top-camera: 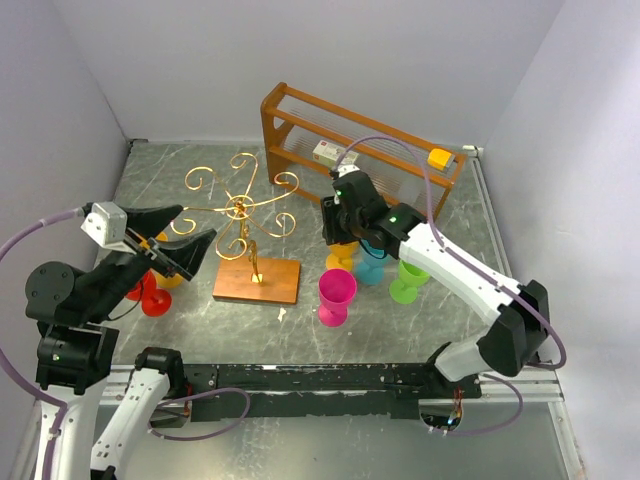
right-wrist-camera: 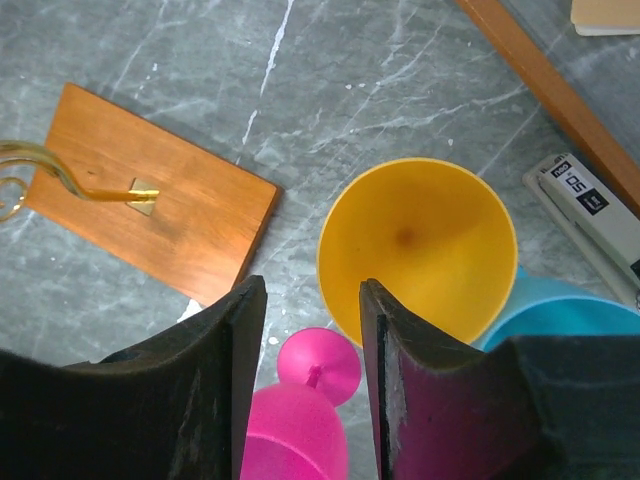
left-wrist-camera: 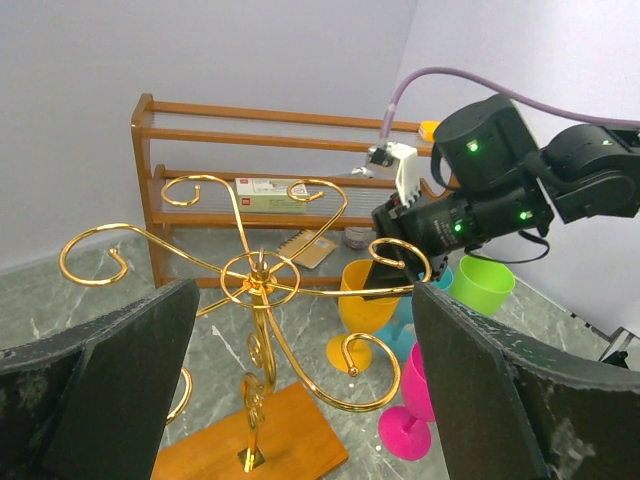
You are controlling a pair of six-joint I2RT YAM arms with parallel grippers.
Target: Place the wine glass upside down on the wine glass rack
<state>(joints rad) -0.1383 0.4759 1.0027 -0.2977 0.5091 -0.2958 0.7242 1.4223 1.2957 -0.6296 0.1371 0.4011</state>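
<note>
The left gripper [top-camera: 195,228] hangs spread wide and empty just beside the wine glass rack [top-camera: 240,207], parked there, I'd guess, to keep out of the way. The rack stands on its wooden base with its gold scroll arms bare. Further right, past a pink glass [top-camera: 336,288], the right gripper [right-wrist-camera: 312,290] has its fingers half apart over the near rim of the yellow wine glass [right-wrist-camera: 420,250]. They do not visibly pinch it. That glass stands upright on the table [top-camera: 380,330] beside a blue glass [top-camera: 370,268] and a green glass [top-camera: 408,280]. A rim grip would probably let the wrist turn it over.
</note>
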